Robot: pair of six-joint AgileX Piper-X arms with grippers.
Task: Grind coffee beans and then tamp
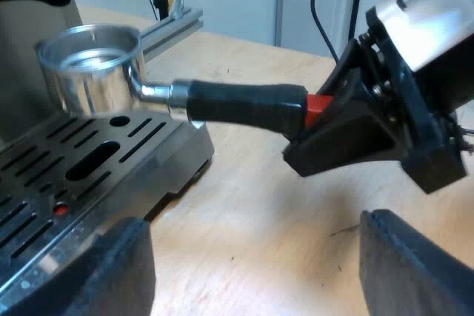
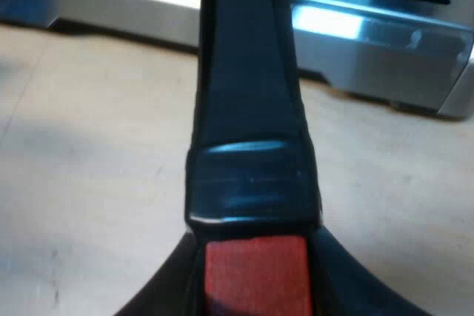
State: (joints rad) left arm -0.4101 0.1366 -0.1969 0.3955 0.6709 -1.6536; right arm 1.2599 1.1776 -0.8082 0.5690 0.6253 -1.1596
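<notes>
Left end effector wide apart, empty; right end effector tight on holder's red handle end

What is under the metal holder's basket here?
The espresso machine's slotted drip tray lies below the metal holder, held at its red end by the right gripper. The basket hides the tray directly beneath.

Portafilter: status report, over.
Left gripper open above table. Right gripper shut on portafilter handle's red end. Basket looks empty, over drip tray. Nothing in the way.
</notes>
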